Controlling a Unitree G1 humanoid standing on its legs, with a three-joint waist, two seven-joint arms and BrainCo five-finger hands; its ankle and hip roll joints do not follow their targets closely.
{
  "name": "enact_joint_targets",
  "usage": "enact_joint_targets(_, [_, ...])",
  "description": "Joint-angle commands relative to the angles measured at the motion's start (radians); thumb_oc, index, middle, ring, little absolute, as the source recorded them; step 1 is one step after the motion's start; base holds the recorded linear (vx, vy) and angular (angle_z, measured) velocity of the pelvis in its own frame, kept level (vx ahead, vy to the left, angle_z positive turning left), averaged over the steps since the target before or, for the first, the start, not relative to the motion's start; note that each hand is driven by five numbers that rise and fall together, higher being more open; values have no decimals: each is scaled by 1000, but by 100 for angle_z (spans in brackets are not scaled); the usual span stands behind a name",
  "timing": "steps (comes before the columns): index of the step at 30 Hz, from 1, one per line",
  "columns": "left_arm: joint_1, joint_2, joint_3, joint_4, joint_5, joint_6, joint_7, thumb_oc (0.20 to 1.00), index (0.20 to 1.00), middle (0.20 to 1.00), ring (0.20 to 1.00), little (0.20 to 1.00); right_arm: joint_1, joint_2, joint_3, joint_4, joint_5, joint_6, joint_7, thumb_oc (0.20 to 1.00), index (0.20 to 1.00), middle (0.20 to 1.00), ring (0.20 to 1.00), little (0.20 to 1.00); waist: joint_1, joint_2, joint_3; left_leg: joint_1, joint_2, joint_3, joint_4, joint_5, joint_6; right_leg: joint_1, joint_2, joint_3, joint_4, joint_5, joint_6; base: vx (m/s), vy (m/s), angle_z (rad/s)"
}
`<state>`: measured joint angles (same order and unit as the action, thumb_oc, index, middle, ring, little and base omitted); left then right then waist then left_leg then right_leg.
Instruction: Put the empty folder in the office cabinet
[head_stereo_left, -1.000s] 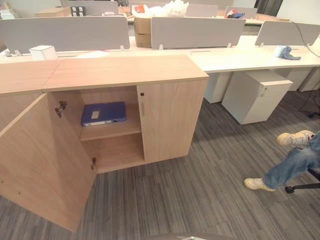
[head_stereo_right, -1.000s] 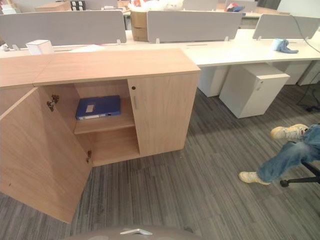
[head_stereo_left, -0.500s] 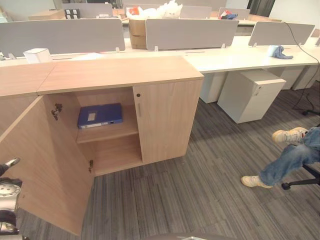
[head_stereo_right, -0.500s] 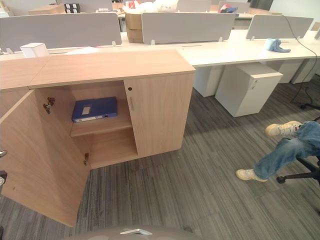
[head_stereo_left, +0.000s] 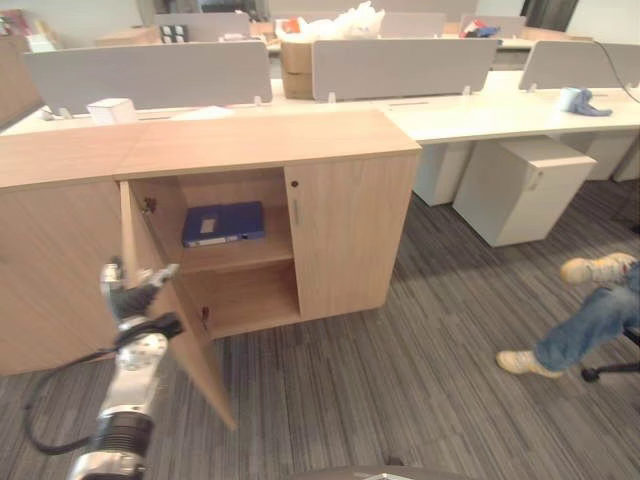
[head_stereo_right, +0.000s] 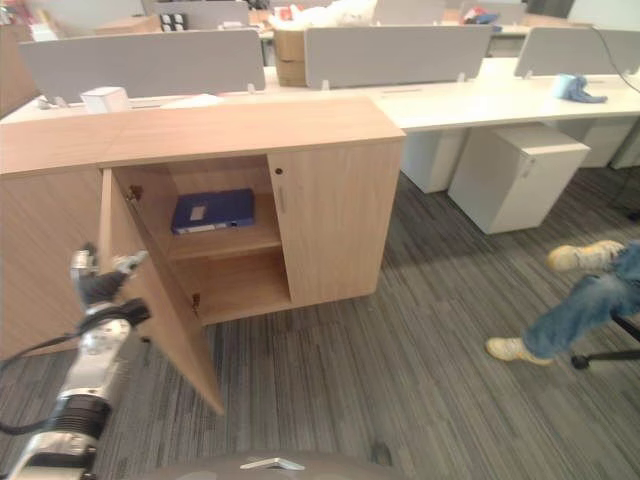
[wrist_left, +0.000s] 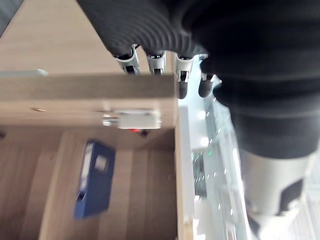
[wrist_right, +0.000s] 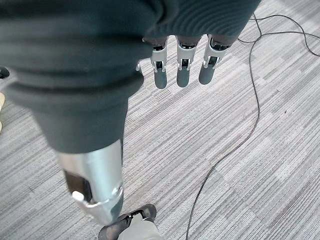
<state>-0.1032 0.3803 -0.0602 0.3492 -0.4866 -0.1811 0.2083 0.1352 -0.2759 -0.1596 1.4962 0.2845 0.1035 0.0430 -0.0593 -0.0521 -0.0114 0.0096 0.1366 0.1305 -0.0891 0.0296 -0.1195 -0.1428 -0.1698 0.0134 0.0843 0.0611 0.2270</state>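
The blue folder (head_stereo_left: 222, 222) lies flat on the upper shelf of the wooden office cabinet (head_stereo_left: 260, 140); it also appears in the left wrist view (wrist_left: 95, 180). The cabinet's left door (head_stereo_left: 175, 320) stands half open, edge towards me. My left hand (head_stereo_left: 130, 300) is against the door's outer face, with straight fingers (wrist_left: 155, 60) reaching over its edge and holding nothing. My right hand (wrist_right: 181, 65) hangs over the grey carpet, fingers relaxed and empty.
The cabinet's right door (head_stereo_left: 350, 235) is shut. A white drawer unit (head_stereo_left: 520, 185) stands under the long desk to the right. A seated person's legs and shoes (head_stereo_left: 585, 320) reach in at the far right. A white box (head_stereo_left: 112, 108) sits behind the cabinet top.
The left door has swung from wide open to about half open. My left hand has come up from the lower left against it. The camera has shifted a little.
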Motion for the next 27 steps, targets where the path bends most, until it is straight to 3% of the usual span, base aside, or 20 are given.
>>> enact_joint_targets(1, [-55, -80, -54, -17, -14, 20, -101, 1000, 1000, 1000, 1000, 1000, -16, -37, 39, 44, -25, 5, -21, 1000, 1000, 1000, 1000, 1000, -91, -21, 22, 85, -77, 0, 2, -120, 64, 105, -77, 9, -163, 56, 0, 4, -13, 17])
enact_joint_targets(11, [-29, -84, -47, -80, -50, 21, -120, 1000, 1000, 1000, 1000, 1000, -7, -30, 43, 46, -42, 11, -18, 1000, 1000, 1000, 1000, 1000, -90, -22, 21, 87, -73, 4, 2, -121, 60, 108, -71, 13, -166, 48, -4, 6, -19, -31])
enact_joint_targets(27, [34, -70, 8, -36, 27, 13, -98, 1000, 1000, 1000, 1000, 1000, -18, -12, 68, 19, -32, -6, -27, 1000, 1000, 1000, 1000, 1000, -69, -33, 15, 88, -67, 0, 2, -118, 56, 125, -66, 2, -169, 40, -14, 0, -8, 3])
